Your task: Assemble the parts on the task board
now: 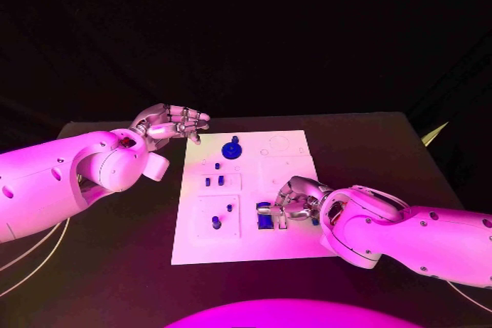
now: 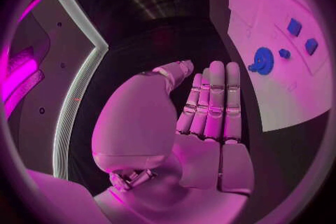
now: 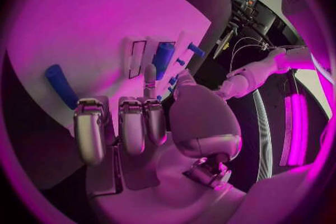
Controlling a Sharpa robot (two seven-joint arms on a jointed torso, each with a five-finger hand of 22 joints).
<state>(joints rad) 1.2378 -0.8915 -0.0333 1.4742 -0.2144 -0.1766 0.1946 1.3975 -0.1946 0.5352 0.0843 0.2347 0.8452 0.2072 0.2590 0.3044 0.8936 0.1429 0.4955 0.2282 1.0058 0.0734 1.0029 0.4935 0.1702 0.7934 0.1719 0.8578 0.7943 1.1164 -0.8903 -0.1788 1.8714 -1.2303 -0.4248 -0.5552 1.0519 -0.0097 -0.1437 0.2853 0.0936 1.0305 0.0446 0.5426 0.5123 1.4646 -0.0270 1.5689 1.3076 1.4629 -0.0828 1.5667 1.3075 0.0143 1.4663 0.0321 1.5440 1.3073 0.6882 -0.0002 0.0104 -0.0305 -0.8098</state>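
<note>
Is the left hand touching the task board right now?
Apart. In the head view the left hand hangs off the task board beyond its far left corner; the left wrist view shows dark table between the fingers and the board's edge.

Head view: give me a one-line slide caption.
Right hand over the task board's right side by a blue part; left hand open beside the far corner.

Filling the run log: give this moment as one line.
left robot hand: open, beside board, holding nothing | right robot hand: over board near blue part, grasp unclear | gear: on board
</note>
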